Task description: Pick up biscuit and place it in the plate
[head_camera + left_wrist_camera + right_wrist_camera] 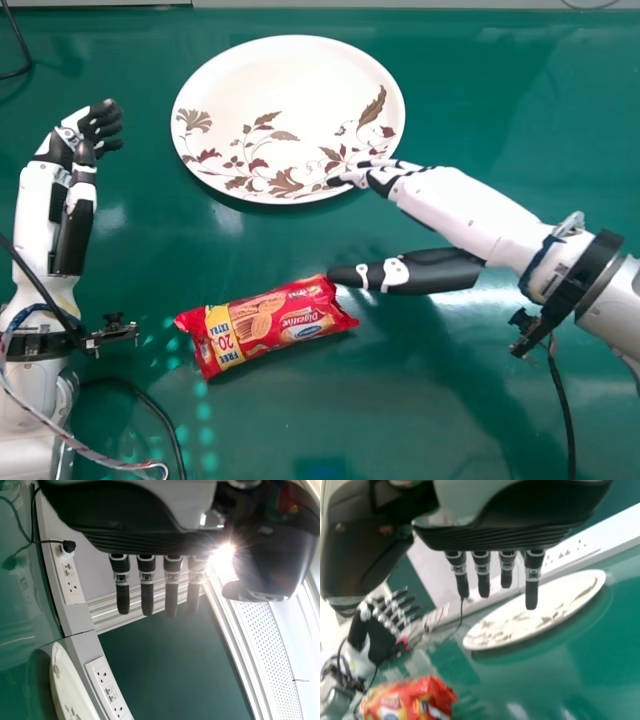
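Note:
My right hand [395, 178] is open in the head view, its fingers over the plate's near right rim and its thumb beside the biscuit pack's right end. The red biscuit pack [268, 322] lies flat on the table, nearer to me than the flowered white plate [290, 95]. In the right wrist view, straight fingers of my right hand [484, 577] hang near the plate [530, 612], with the biscuit pack [407, 700] lower down. My left hand [92, 130] rests at the far left; its fingers look straight in the left wrist view, where the hand [146, 587] shows again.
A green table [480, 90] lies under everything. Black cables [150, 405] run beside the left forearm, and another cable [562, 400] hangs below the right wrist. Wall sockets [105, 687] line the panel beyond the table.

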Robot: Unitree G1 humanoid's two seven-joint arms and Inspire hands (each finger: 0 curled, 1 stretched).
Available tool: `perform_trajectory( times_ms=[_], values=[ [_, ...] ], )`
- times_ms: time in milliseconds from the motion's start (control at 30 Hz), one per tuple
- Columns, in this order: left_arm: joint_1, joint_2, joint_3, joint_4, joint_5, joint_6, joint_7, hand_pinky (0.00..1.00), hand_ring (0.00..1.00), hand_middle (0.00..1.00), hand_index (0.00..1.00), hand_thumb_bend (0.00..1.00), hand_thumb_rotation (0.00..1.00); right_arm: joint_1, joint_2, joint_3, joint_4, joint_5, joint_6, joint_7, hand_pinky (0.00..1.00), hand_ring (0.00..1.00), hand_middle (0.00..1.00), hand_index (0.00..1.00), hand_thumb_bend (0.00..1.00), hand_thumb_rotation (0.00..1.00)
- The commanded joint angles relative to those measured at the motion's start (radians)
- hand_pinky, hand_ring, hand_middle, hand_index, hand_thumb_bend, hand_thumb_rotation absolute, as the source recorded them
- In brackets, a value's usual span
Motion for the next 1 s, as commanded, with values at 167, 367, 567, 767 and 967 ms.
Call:
perform_trajectory(
  times_ms=[167,367,567,767,967],
  values=[
    [0.012,0.006,0.007,0.029,0.011,0.003,0.003,0.82,0.86,0.86,0.86,0.29,0.1,-0.066,-0.042,0.063,0.032,-0.001,-0.063,0.063,0.78,0.91,0.95,0.95,1.0,0.54],
    [0.007,0.005,0.003,0.025,0.013,0.016,0.003,0.85,0.88,0.88,0.87,0.29,0.09,-0.126,-0.088,0.111,0.054,-0.028,-0.15,0.119,0.79,0.9,0.95,0.95,1.0,0.55],
    [-0.003,0.001,0.002,0.037,0.043,0.015,0.019,0.82,0.87,0.87,0.86,0.29,0.11,-0.157,-0.099,0.152,0.057,-0.052,-0.204,0.152,0.77,0.89,0.94,0.92,1.0,0.52],
    [-0.013,0.001,-0.003,0.05,0.059,0.014,0.027,0.83,0.87,0.87,0.87,0.29,0.12,-0.147,-0.094,0.181,0.048,-0.07,-0.203,0.18,0.78,0.9,0.93,0.9,1.0,0.47],
    [-0.033,0.0,-0.008,0.079,0.077,-0.012,0.039,0.8,0.86,0.86,0.86,0.28,0.14,-0.148,-0.094,0.206,0.051,-0.114,-0.228,0.182,0.78,0.91,0.94,0.92,1.0,0.5]
  ],
)
